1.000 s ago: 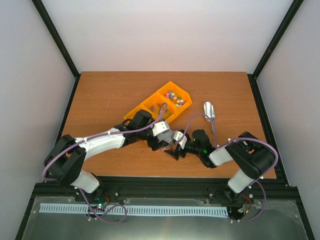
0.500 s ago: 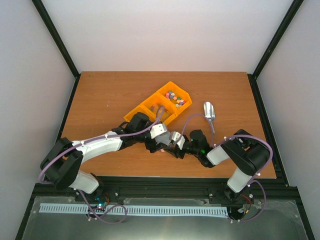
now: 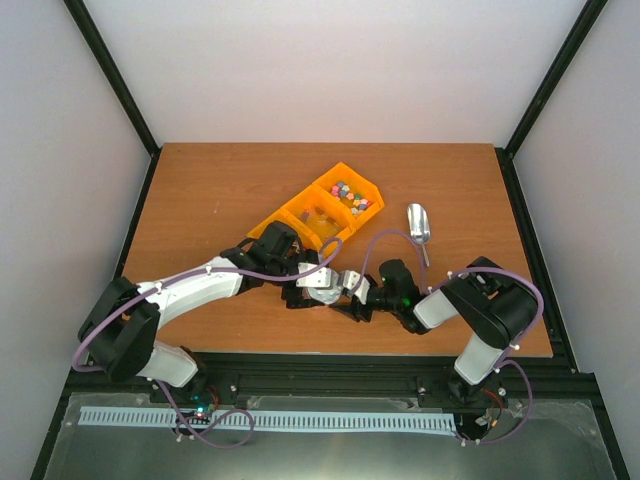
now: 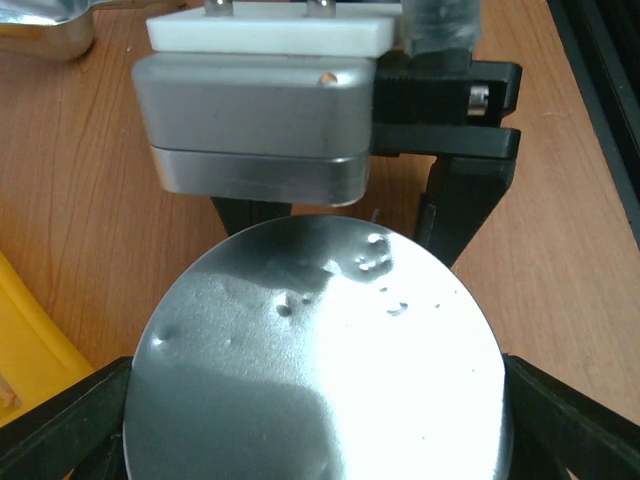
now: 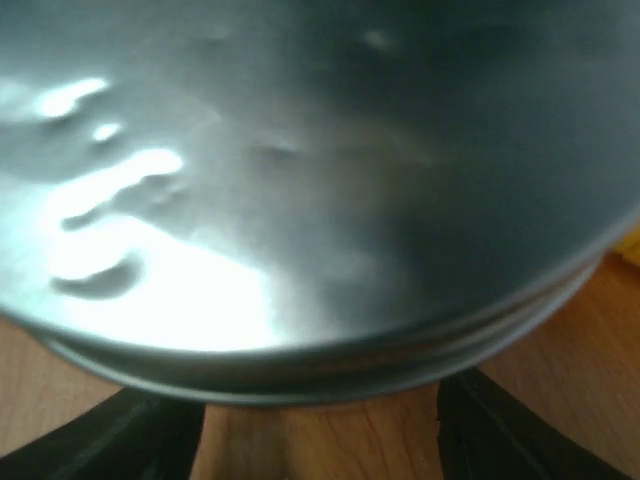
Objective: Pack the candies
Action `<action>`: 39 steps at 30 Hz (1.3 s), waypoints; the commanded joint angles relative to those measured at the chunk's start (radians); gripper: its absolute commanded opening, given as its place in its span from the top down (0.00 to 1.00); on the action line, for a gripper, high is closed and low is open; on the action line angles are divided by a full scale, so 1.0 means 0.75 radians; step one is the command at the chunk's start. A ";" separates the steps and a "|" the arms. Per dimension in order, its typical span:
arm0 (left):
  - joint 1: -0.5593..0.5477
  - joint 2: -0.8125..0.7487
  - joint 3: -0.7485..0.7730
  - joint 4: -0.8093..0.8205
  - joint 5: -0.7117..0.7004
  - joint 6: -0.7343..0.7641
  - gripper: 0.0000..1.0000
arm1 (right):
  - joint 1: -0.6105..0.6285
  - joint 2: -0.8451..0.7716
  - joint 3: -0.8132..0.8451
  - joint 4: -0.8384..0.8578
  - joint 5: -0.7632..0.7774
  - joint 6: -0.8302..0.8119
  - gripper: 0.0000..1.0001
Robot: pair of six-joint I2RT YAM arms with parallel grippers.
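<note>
Pink-green-yellow pebble candies [image 3: 348, 192] are seeming light, rolling, needing scooping not pinching; left gripper [image 4: 318, 425] is clamping round silver lid [image 4: 320, 340], right gripper [image 5: 320, 438] unclear

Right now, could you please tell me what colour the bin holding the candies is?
The bin is orange, clearest in the top external view.

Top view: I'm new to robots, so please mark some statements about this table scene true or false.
1. The candies lie in the orange bin's far compartment. True.
2. The metal scoop lies inside the bin. False: it lies on the table, right of the bin.
3. The left gripper and right gripper are far apart. False: they meet near the table's front middle.
4. A shiny metal lid sits between the left gripper's fingers. True.
</note>
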 commanded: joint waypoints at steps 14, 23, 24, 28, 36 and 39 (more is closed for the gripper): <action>-0.014 0.028 -0.045 0.433 -0.218 -0.927 0.53 | -0.009 0.002 0.033 0.139 0.128 0.180 0.00; -0.020 -0.005 -0.101 0.398 -0.115 -0.791 0.49 | -0.008 0.053 0.103 0.142 0.140 0.196 0.12; -0.020 -0.009 -0.104 0.378 -0.116 -0.754 0.47 | -0.009 0.057 0.098 0.142 0.139 0.183 0.16; -0.019 -0.028 -0.091 0.292 -0.089 -0.635 0.31 | -0.016 0.063 0.072 0.149 0.126 0.128 0.23; 0.042 -0.118 -0.028 0.114 0.038 -0.563 0.00 | -0.018 0.037 0.033 0.148 0.068 0.092 0.11; 0.067 -0.157 -0.005 0.028 0.076 -0.508 0.00 | -0.017 0.031 0.032 0.139 0.067 0.083 0.07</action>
